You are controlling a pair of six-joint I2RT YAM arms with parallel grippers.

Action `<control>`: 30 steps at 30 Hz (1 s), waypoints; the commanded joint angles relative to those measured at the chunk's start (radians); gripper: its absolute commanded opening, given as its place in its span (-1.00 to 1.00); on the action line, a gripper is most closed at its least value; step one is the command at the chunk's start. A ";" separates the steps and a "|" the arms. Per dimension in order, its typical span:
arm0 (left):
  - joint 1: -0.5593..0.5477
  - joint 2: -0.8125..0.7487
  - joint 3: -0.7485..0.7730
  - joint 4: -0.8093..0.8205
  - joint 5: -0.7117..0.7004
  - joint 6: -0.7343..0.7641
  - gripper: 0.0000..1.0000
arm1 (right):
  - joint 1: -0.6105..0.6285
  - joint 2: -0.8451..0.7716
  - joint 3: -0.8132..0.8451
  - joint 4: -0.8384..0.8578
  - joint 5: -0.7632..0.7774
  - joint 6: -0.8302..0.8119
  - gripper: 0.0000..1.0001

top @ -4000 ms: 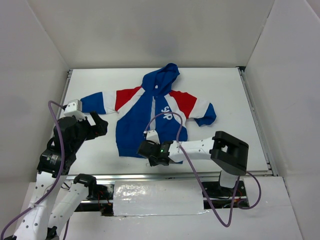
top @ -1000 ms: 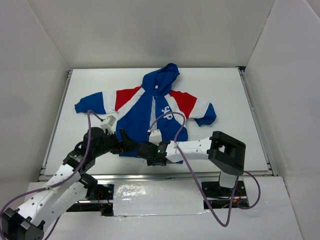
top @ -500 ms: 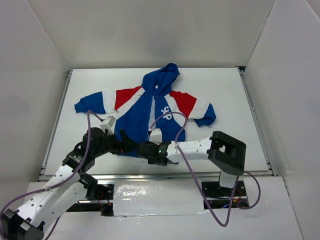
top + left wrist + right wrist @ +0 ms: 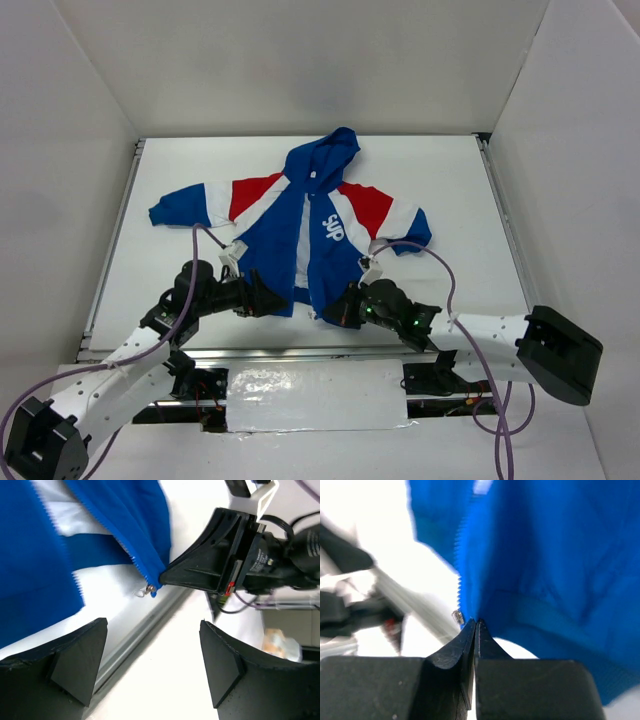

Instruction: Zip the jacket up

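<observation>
The jacket (image 4: 300,225) lies flat on the white table, hood away from me, royal blue with red shoulders and white stripes. Its front is open at the bottom. My right gripper (image 4: 336,312) is shut on the bottom corner of the jacket's right front panel; the right wrist view shows the jaws (image 4: 476,625) pinching the blue hem (image 4: 545,580) beside the small metal zipper slider (image 4: 456,615). My left gripper (image 4: 272,300) is open and empty, just left of that corner, over the left panel's hem. In the left wrist view its fingers (image 4: 75,660) frame the slider (image 4: 150,589) and the right gripper (image 4: 210,572).
The table's metal front rail (image 4: 300,352) runs just below both grippers. White walls enclose the table (image 4: 470,190) on three sides. The right arm's purple cable (image 4: 420,250) loops over the jacket's right sleeve.
The right arm has swung round to reach in from the right, its gripper now a little higher at the hem corner. The jacket's bottom front has spread open. The left gripper edged right.
</observation>
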 commanded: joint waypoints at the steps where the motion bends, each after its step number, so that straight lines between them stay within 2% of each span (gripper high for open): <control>1: -0.007 0.024 -0.012 0.211 0.123 -0.049 0.72 | -0.042 -0.090 -0.048 0.310 -0.165 -0.054 -1.00; 5: -0.015 0.059 -0.039 0.332 0.167 -0.111 0.70 | -0.059 -0.134 -0.098 0.398 -0.244 -0.062 -1.00; 10: -0.047 0.128 -0.063 0.493 0.164 -0.145 0.69 | -0.065 -0.133 -0.094 0.421 -0.300 -0.050 -1.00; 16: -0.098 0.293 -0.095 0.721 0.164 -0.206 0.51 | -0.075 -0.164 -0.100 0.407 -0.324 -0.061 -1.00; 24: -0.147 0.395 -0.047 0.783 0.109 -0.185 0.43 | -0.088 -0.234 -0.120 0.338 -0.328 -0.068 -1.00; 26: -0.150 0.416 -0.041 0.792 0.103 -0.182 0.32 | -0.088 -0.242 -0.121 0.327 -0.328 -0.068 -1.00; 27: -0.153 0.441 -0.040 0.816 0.103 -0.188 0.16 | -0.089 -0.243 -0.126 0.323 -0.330 -0.068 -1.00; 30: -0.158 0.488 -0.044 0.902 0.109 -0.216 -0.09 | -0.089 -0.237 -0.126 0.313 -0.339 -0.070 -1.00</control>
